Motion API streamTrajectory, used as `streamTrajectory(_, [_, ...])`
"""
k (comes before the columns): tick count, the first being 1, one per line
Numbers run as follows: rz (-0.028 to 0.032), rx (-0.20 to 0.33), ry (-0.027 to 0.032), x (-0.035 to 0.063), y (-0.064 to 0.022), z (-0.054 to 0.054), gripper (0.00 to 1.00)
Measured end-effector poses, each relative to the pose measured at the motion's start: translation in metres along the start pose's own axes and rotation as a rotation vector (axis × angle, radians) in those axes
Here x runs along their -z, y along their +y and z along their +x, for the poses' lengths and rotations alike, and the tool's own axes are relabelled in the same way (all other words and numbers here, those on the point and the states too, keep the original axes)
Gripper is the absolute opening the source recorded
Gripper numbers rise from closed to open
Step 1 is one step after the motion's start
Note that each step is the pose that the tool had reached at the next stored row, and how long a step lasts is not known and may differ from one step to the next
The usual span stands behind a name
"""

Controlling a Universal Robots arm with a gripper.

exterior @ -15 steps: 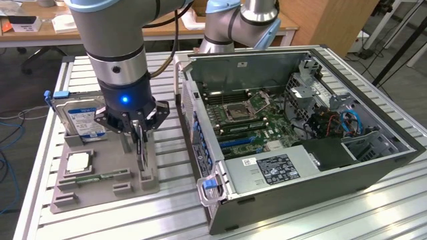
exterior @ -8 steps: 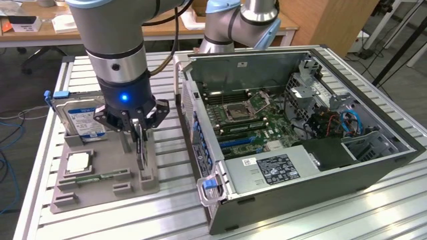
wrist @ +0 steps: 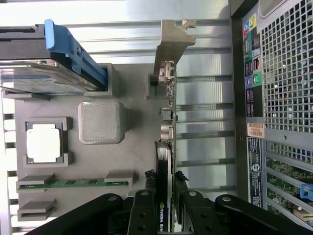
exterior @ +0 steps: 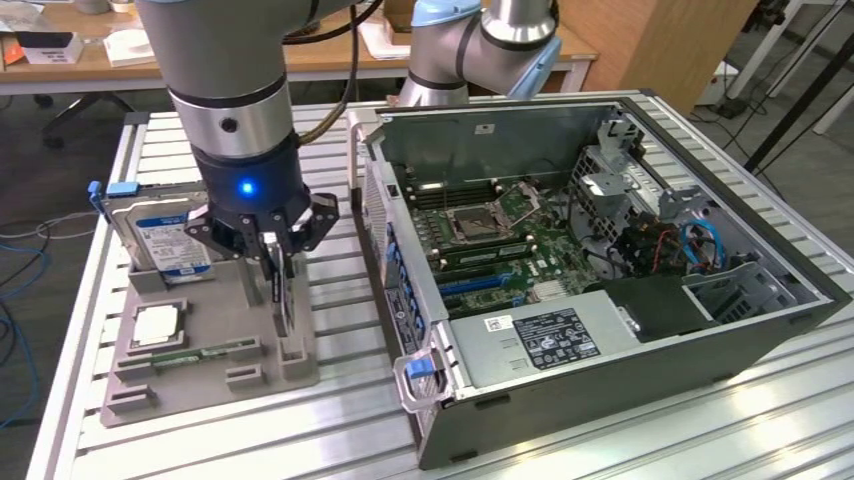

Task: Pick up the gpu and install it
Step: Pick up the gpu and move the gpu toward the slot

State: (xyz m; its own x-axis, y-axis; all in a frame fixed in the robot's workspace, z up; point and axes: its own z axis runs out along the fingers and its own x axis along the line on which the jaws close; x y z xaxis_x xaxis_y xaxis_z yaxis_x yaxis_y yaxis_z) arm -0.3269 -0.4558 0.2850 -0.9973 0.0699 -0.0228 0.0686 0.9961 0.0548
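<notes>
The gpu (exterior: 282,300) is a thin dark card held on edge above the grey holder tray (exterior: 200,375), on the exterior view's left. In the wrist view the gpu (wrist: 168,105) runs away from the camera, its silver bracket (wrist: 173,44) at the far end. My gripper (exterior: 275,252) reaches straight down over the card's upper edge. In the wrist view my gripper (wrist: 165,178) has its black fingers (wrist: 146,178) pressed on both faces of the card, shut on it. The card's lower edge is clear of the holder.
The same grey holder tray (wrist: 132,83) carries a hard drive (exterior: 167,235) with a blue clip, a processor chip (exterior: 158,322) and a green memory stick (exterior: 207,352). The open computer case (exterior: 601,250) lies on the exterior view's right, its motherboard (exterior: 494,240) exposed. A slatted metal table (exterior: 667,430) lies beneath.
</notes>
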Motion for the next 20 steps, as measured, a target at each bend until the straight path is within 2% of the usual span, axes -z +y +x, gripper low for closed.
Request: streamTrajectory(20, [0.0000,0.000,0.0000,0.0218,0.0012,-0.001,0.26])
